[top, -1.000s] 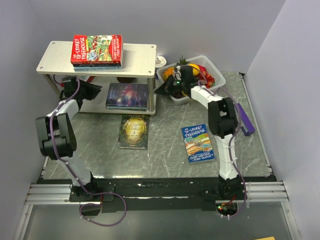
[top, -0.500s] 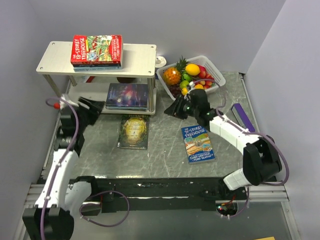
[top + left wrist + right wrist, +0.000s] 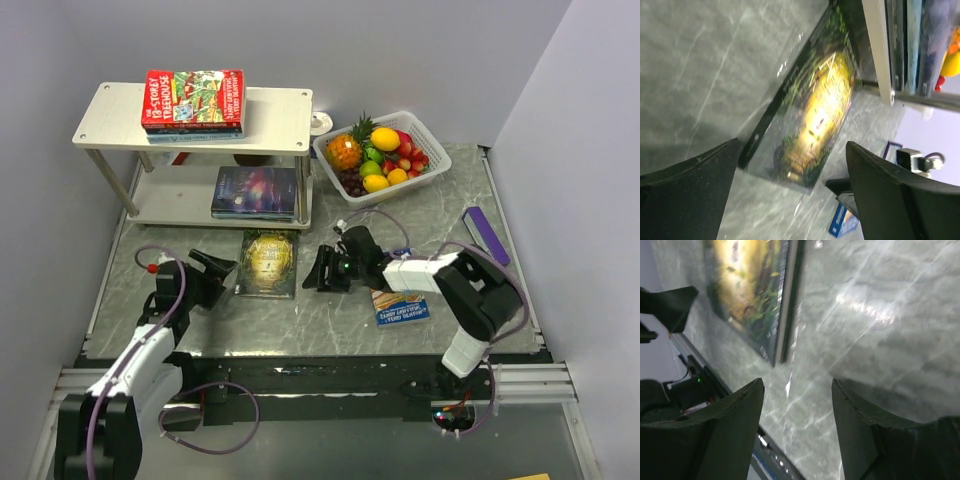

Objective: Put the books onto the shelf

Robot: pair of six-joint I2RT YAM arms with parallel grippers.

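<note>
A tally of what is sitting out
Two single books are lying on the counter (image 3: pixel 330 215), the green-gold book (image 3: pixel 267 263) and the blue Treehouse book (image 3: pixel 402 308); two stacks are sitting on the one two-tier shelf (image 3: pixel 280 110), the top stack (image 3: pixel 195 98) and the lower stack (image 3: pixel 256 192), each hiding how many it is holding; one fruit basket (image 3: pixel 425 135) and one purple box (image 3: pixel 487 235) are resting nearby; two arms are reaching in, the left arm (image 3: pixel 140 350) and the right arm (image 3: pixel 420 272)

The bench (image 3: pixel 450 200) is smooth, grey and marble-patterned, with a soft sheen that catches streaks of light. The green-gold book (image 3: pixel 267 263) has a glossy paper cover. The shelf (image 3: pixel 285 115), upper left, has matt whitish boards on thin metal legs. The jaws are matt black and finely grainy.
</note>
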